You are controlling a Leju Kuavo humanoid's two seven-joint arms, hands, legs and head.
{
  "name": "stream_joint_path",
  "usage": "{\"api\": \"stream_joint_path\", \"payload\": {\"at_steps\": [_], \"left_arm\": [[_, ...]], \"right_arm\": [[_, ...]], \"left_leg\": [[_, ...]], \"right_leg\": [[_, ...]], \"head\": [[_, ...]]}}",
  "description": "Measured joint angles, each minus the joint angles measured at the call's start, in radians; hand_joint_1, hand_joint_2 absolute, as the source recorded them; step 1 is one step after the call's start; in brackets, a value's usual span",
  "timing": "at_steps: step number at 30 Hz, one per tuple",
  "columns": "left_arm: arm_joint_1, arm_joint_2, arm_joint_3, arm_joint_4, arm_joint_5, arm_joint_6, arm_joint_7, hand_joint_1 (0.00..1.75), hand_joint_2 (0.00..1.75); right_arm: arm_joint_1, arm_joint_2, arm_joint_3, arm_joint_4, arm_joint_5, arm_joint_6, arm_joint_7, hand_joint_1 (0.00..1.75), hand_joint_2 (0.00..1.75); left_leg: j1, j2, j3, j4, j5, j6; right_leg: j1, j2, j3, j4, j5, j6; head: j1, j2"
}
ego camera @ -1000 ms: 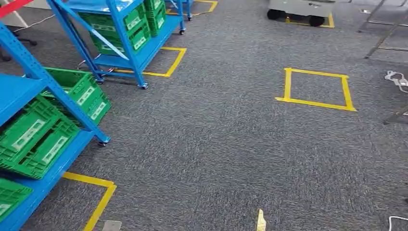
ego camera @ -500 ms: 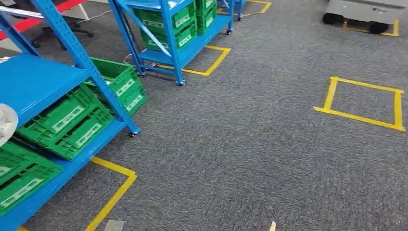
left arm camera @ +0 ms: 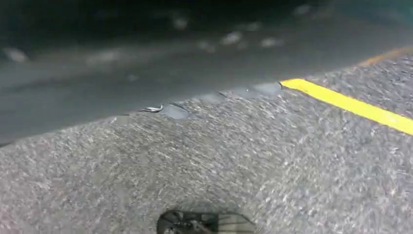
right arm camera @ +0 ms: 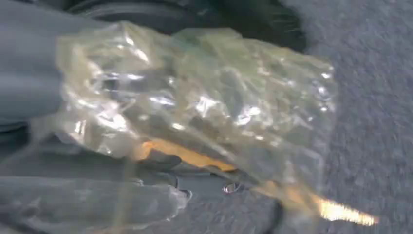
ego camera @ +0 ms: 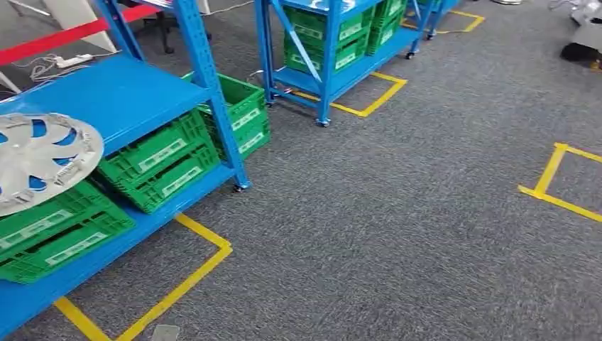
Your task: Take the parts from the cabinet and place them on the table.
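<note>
The scene was viewed from high on the body, forward and down, over grey carpet (ego camera: 397,234) and blue shelving (ego camera: 206,78) at left; the carpet was seen very close from the left wrist, beside yellow tape (left arm camera: 350,105); the same carpet was shared by the blurred, close right wrist view.

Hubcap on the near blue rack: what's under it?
The silver hubcap lies on the blue shelf, its near edge overhanging the green crates on the tier below. The shelf surface beneath the hubcap shows bare through its cut-out slots.
</note>
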Motion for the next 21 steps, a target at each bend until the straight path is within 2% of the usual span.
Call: {"api": "stream_joint_path", "payload": {"at_steps": [1,2,3,4,5,6,7,8,10,11,12,13,14,16,17,18,19,20,21], "left_arm": [[0.0,0.0,0.001,0.0,-0.001,0.0,0.003,0.0,0.0],[0.0,0.0,0.003,0.0,-0.001,0.001,0.005,0.0,0.0],[0.001,0.0,0.003,0.0,-0.002,0.002,0.005,0.0,0.0],[0.002,0.0,0.005,0.0,-0.002,0.002,0.005,0.0,0.0],[0.003,-0.002,0.005,0.0,-0.003,0.002,0.005,0.0,0.0],[0.002,-0.002,0.006,0.0,-0.003,0.002,0.005,0.0,0.0],[0.0,-0.003,0.008,0.0,-0.004,0.002,0.005,0.0,0.0],[-0.003,-0.003,0.01,0.0,-0.005,0.003,0.005,0.0,0.0],[0.001,-0.003,0.015,0.0,-0.006,0.004,0.005,0.0,0.0],[0.002,-0.003,0.016,0.0,-0.007,0.005,0.005,0.0,0.0],[0.003,0.0,0.019,0.0,-0.008,0.006,0.005,0.0,0.0],[0.001,0.0,0.021,0.0,-0.011,0.006,0.005,0.0,0.0],[-0.002,0.0,0.021,0.0,-0.013,0.006,0.005,0.0,0.0],[-0.003,0.0,0.023,0.0,-0.013,0.006,0.005,0.0,0.0],[-0.001,0.0,0.023,0.0,-0.014,0.006,0.005,0.0,0.0],[0.003,0.0,0.026,0.0,-0.016,0.006,0.005,0.0,0.0],[0.006,0.0,0.029,0.0,-0.017,0.007,0.006,0.0,0.0],[0.007,0.0,0.03,0.0,-0.018,0.007,0.006,0.0,0.0],[0.007,0.001,0.031,0.0,-0.019,0.007,0.006,0.0,0.0]], "right_arm": [[0.002,0.0,0.003,0.0,0.001,-0.002,0.001,0.0,0.0],[0.004,0.0,0.005,0.0,0.004,-0.002,0.002,0.0,0.0],[0.005,0.0,0.006,0.0,0.005,-0.002,0.002,0.0,0.0],[0.004,0.0,0.006,0.0,0.006,-0.003,0.002,0.0,0.0],[0.004,0.0,0.008,0.0,0.008,-0.003,0.002,0.0,0.0],[0.004,0.0,0.01,0.0,0.009,-0.004,0.002,0.0,0.0],[0.004,0.0,0.012,0.0,0.009,-0.004,0.002,0.0,0.0],[0.004,0.0,0.013,0.0,0.01,-0.005,0.002,0.0,0.0],[0.005,0.0,0.016,0.0,0.01,-0.006,0.004,0.0,0.0],[0.004,0.0,0.018,0.0,0.01,-0.006,0.004,0.0,0.0],[0.004,-0.001,0.021,0.0,0.011,-0.008,0.003,0.0,0.0],[0.004,-0.002,0.021,0.0,0.01,-0.01,0.003,0.0,0.0],[0.006,-0.001,0.021,0.0,0.01,-0.01,0.003,0.0,0.0],[0.009,-0.001,0.022,0.0,0.01,-0.011,0.003,0.0,0.0],[0.008,-0.001,0.022,0.0,0.01,-0.013,0.004,0.0,0.0],[0.007,-0.001,0.022,0.0,0.01,-0.013,0.004,0.0,0.0],[0.007,-0.001,0.023,0.0,0.01,-0.013,0.004,0.0,0.0],[0.006,-0.001,0.023,0.0,0.01,-0.013,0.004,0.0,0.0],[0.006,-0.001,0.025,0.0,0.01,-0.013,0.004,0.0,0.0]], "left_leg": [[-0.001,-0.015,0.001,0.0,-0.001,0.002],[-0.002,-0.031,0.004,0.0,-0.002,0.002],[-0.002,-0.047,0.008,0.001,-0.005,0.001],[-0.002,-0.063,0.014,0.001,-0.009,-0.002],[-0.001,-0.078,0.022,0.001,-0.013,-0.006],[0.001,-0.09,0.025,0.001,-0.018,-0.009],[-0.003,-0.101,0.023,0.004,-0.021,-0.015],[-0.001,-0.113,0.015,0.01,-0.022,-0.019],[0.007,-0.134,0.01,0.003,-0.017,-0.033],[0.006,-0.146,0.009,0.004,-0.02,-0.039],[0.005,-0.112,0.011,0.016,-0.03,-0.044],[0.001,-0.05,-0.008,0.056,-0.054,-0.05],[0.001,-0.023,-0.045,0.129,-0.09,-0.055],[0.003,-0.01,-0.13,0.284,-0.148,-0.06],[0.004,-0.009,-0.156,0.325,-0.147,-0.061],[0.004,-0.008,-0.154,0.313,-0.119,-0.06],[0.004,-0.005,-0.131,0.255,-0.069,-0.057],[0.002,0.004,-0.097,0.18,-0.021,-0.052],[-0.002,0.03,-0.057,0.091,0.027,-0.041]], "right_leg": [[0.001,0.003,-0.043,0.07,-0.018,0.001],[0.001,0.003,-0.069,0.096,-0.007,0.0],[0.001,0.003,-0.067,0.068,0.032,-0.002],[0.001,0.006,-0.044,0.0,0.085,-0.004],[-0.001,0.019,-0.006,-0.098,0.147,-0.007],[-0.004,0.062,0.027,-0.186,0.189,-0.008],[-0.009,0.11,0.036,-0.202,0.17,-0.01],[-0.01,0.103,0.058,-0.224,0.161,-0.014],[-0.003,0.086,0.055,-0.218,0.159,-0.022],[-0.005,0.074,0.059,-0.223,0.159,-0.028],[-0.009,0.057,0.069,-0.232,0.16,-0.034],[-0.008,0.044,0.078,-0.236,0.155,-0.042],[-0.006,0.025,0.084,-0.237,0.151,-0.047],[-0.004,-0.008,0.095,-0.237,0.138,-0.051],[-0.004,-0.023,0.102,-0.237,0.132,-0.05],[-0.004,-0.035,0.111,-0.237,0.124,-0.049],[-0.003,-0.048,0.122,-0.237,0.115,-0.047],[-0.002,-0.059,0.134,-0.237,0.107,-0.045],[0.0,-0.072,0.146,-0.238,0.098,-0.043]], "head": [[0.0,0.0],[-0.001,0.0],[0.0,0.0],[0.0,0.0],[0.0,0.0],[0.001,0.0],[0.001,0.0],[0.001,0.0],[0.0,0.0],[-0.001,0.0],[-0.002,0.0],[-0.01,0.0],[-0.01,0.0],[-0.01,0.0],[-0.011,0.0],[-0.01,0.0],[-0.011,0.0],[-0.011,0.0],[-0.011,0.0]]}}
